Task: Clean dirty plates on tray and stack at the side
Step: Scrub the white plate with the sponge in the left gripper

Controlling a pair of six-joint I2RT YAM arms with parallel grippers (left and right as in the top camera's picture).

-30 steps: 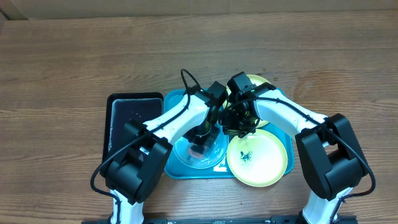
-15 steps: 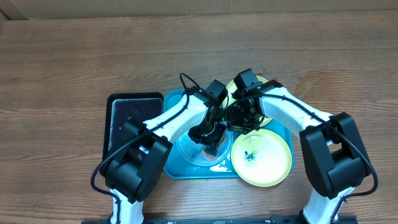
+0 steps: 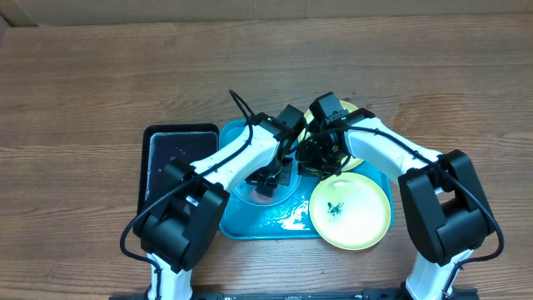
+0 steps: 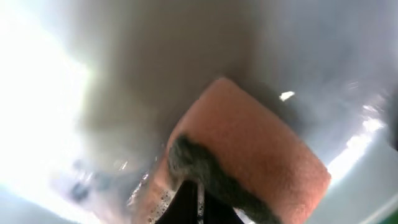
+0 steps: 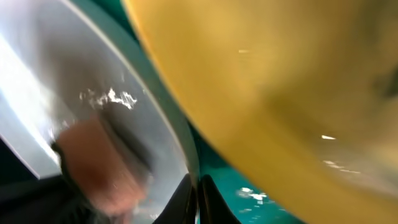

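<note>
Overhead, your arms crowd the large turquoise plastic tray (image 3: 250, 225), with a black tray against its left side. Your left hand (image 3: 267, 187) clenches a pink sponge (image 4: 249, 155) against the pale blue round plate (image 3: 243, 194). You cannot tell the right hand (image 3: 321, 165)'s grip. The smudged yellow-green plate (image 3: 350, 210) overhangs the tray's near rim.

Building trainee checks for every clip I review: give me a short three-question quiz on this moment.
1. Multiple choice: what does the left gripper press against the pale blue plate? A) a brush B) a sponge C) a cloth
2. True or false: the yellow-green plate nearest the robot is free of marks.
3. Fill in: the black tray lies to the ___ of the turquoise tray.

Key: 1 B, the sponge. 2 False, it carries a dark smudge. 3 Left.
</note>
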